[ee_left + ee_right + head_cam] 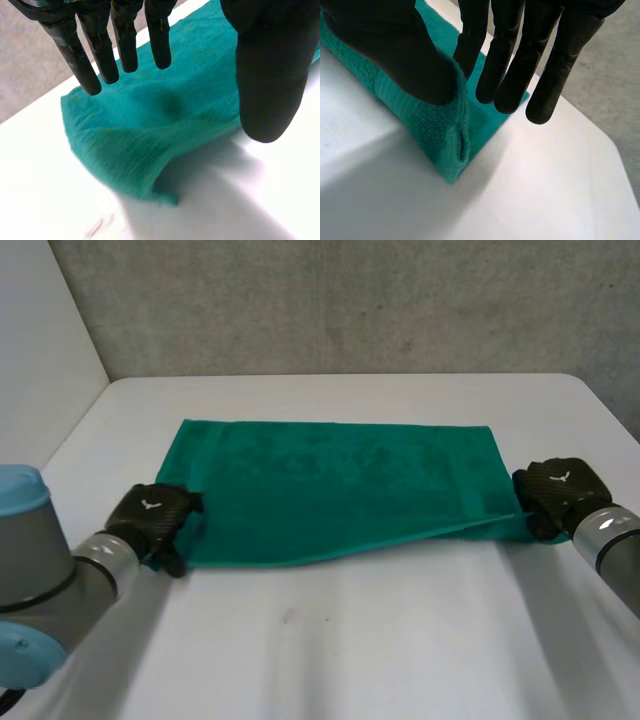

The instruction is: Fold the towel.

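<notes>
1. Here the green towel lies folded across the middle of the white worktop.
2. The left hand is at the towel's near left corner, its fingers straight and spread over the cloth.
3. The right hand is at the near right corner, pinching the towel's edge between thumb and finger.

Soft, even light falls from overhead on the white tabletop. In the head view it is bright, without hard glare. The green towel shows flat colour with little shading across its top. In the left wrist view, a soft-edged grey shadow lies under the towel's lifted edge, below the left hand. Past the right hand's fingertips the tabletop is nearly washed out.
</notes>
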Motion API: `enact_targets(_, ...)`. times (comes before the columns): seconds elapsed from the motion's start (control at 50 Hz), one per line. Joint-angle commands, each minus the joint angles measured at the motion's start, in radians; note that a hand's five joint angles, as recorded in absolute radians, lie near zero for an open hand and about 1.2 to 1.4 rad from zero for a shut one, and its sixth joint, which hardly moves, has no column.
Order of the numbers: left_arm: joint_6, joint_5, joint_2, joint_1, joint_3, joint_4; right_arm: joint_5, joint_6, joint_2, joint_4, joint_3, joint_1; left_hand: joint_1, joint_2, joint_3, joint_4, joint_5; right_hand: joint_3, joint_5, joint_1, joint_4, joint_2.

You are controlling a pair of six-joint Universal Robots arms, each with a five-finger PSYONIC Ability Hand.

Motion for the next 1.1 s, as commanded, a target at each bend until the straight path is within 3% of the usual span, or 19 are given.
enact_targets(0.02,-0.005,-0.007,0.031,0.073,-0.009,-0.040,0.001,-0.002,0.005,-0.020,-0.018,-0.048,0.002,0.014,0.009,0.023,0.025,0.215,0.224,0.417,0.203,0.221)
enact_targets(0.2,-0.008,-0.007,0.019,0.081,-0.026,-0.035,-0.002,-0.002,0.006,-0.018,-0.012,-0.055,0.013,0.026,0.021,0.035,0.036,0.215,0.224,0.417,0.203,0.221)
enact_targets(0.3,-0.076,-0.002,-0.013,0.067,-0.017,-0.035,-0.002,-0.002,0.008,-0.020,-0.001,-0.057,0.028,0.041,0.035,0.049,0.051,0.215,0.224,0.417,0.203,0.221)
enact_targets(0.32,-0.141,-0.002,-0.176,0.044,0.107,0.026,0.001,-0.003,0.022,-0.021,0.011,-0.051,0.313,0.326,0.320,0.334,0.336,0.215,0.224,0.417,0.203,0.221)
enact_targets(0.46,-0.140,-0.004,-0.180,0.044,0.127,0.111,0.001,-0.003,0.022,-0.021,0.011,-0.048,0.545,0.557,0.552,0.566,0.568,0.215,0.224,0.417,0.203,0.221)
enact_targets(0.58,-0.138,-0.007,-0.179,0.046,0.130,0.135,0.001,-0.003,0.022,-0.021,0.013,-0.046,0.958,0.971,0.965,0.979,0.981,0.215,0.224,0.417,0.203,0.221)
enact_targets(0.82,-0.132,-0.010,-0.019,0.055,0.011,0.086,-0.001,-0.046,-0.010,0.019,0.010,-0.008,0.988,1.000,0.995,1.009,1.011,0.215,0.224,0.417,0.203,0.221)
enact_targets(0.94,-0.012,-0.010,0.145,0.070,-0.113,-0.064,-0.001,-0.259,-0.131,0.251,0.022,0.005,0.988,1.000,0.995,1.009,1.011,0.215,0.224,0.417,0.203,0.221)
enact_targets(1.1,0.155,-0.005,0.355,0.111,-0.264,-0.334,0.047,-0.659,-0.214,0.653,0.119,-0.017,0.988,1.000,0.995,1.009,1.011,0.215,0.224,0.417,0.203,0.221)
